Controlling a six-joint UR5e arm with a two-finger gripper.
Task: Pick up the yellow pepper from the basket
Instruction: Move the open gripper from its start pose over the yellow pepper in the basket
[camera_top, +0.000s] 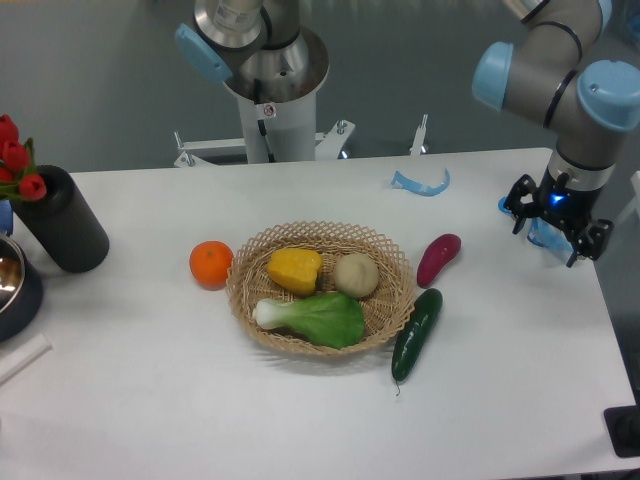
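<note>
A black vase (62, 220) of red tulips stands at far left. An orange (211, 264) sits just outside the basket (390, 262). Inside, the yellow pepper (295, 270) lies on its side, long axis left-right, beside a potato (355, 275). Far right, the gripper (556, 232) hovers, fingers spread, empty.

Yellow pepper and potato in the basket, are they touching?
No. In the camera view the yellow pepper and potato sit side by side, with a narrow gap between them.
</note>
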